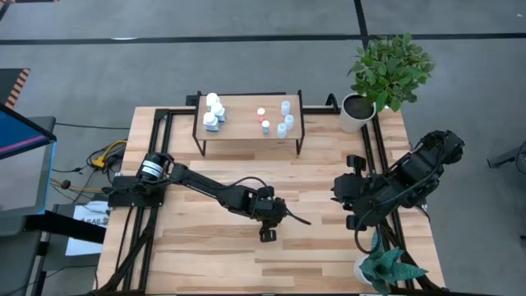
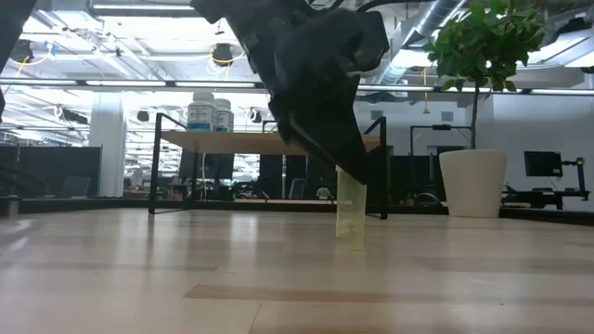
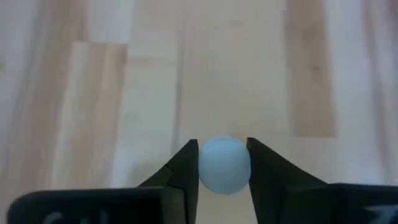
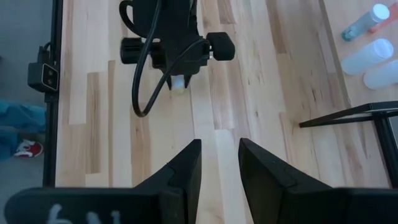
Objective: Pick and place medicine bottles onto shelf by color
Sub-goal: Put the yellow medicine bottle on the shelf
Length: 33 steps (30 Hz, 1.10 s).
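Pale-blue medicine bottle [image 3: 224, 165] stands upright on the desk [image 1: 329, 247], pinched between the left gripper [image 1: 267, 233]'s jaws from above. The shelf [image 1: 246, 131] lies well beyond it toward the desk's far edge. The right gripper [image 4: 216, 163] waits at the right, jaws slightly apart on nothing.

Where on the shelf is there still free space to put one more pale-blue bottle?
The shelf is bare along its front edge and in the strip between the white bottles and the small red and blue bottles. The pale-blue bottles crowd its right end.
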Tool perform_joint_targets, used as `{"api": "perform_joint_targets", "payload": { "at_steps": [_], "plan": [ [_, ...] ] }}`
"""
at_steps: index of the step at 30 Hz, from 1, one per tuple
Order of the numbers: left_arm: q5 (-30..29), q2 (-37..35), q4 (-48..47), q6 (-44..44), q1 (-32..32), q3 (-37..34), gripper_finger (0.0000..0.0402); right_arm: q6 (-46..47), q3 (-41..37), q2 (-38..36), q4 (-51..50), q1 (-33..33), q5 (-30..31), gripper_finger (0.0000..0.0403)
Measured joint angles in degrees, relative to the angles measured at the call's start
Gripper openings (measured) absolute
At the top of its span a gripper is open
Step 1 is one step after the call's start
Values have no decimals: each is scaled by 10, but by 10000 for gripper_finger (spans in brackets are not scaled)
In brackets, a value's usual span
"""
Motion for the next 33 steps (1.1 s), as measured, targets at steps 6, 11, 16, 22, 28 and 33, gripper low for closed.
{"api": "perform_joint_targets", "payload": {
  "at_steps": [6, 11, 16, 22, 28, 33],
  "plan": [
    [39, 0, -139, 8, 12, 115, 76, 0, 0, 0, 0, 0, 0, 127],
    [36, 0, -270, 58, 34, 231, 99, 0, 0, 0, 0, 0, 1, 127],
    [36, 0, -383, 116, 66, 336, 86, 1, 0, 0, 0, 0, 1, 127],
    [21, -1, -497, 168, 116, 440, 80, 2, 0, 0, 0, 0, 1, 127],
    [13, -5, -577, 251, 168, 506, 93, 2, 0, 0, 0, 0, 1, 127],
    [27, -35, -604, 295, 221, 492, 81, 2, 0, 0, 0, 0, 1, 127]
  ]
}}
